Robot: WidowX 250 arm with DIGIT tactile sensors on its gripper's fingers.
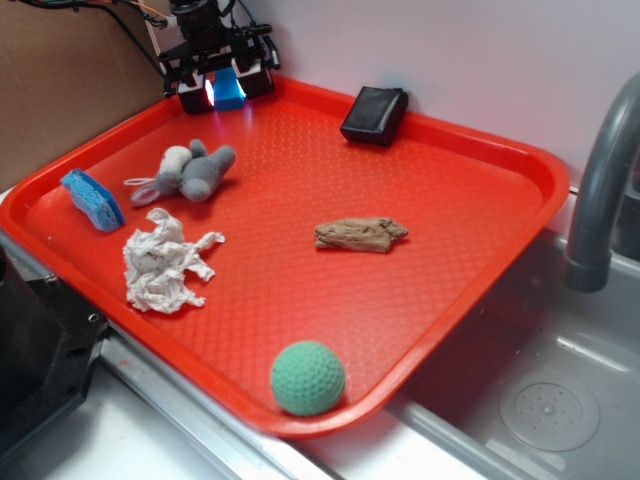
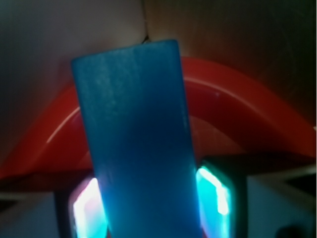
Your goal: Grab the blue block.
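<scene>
Wrist view shows me the small smooth bright-blue cuboid block [image 2: 136,144] lengthwise between my black gripper's [image 2: 148,198] fingers, closed against its sides

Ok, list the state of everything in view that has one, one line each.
gripper: jaws closed on the block at the tray's far corner.
blue block: held between the jaws.
plush mouse: lying on its side.
paper tissue: crumpled.
blue sponge: lying against the tray rim.
</scene>
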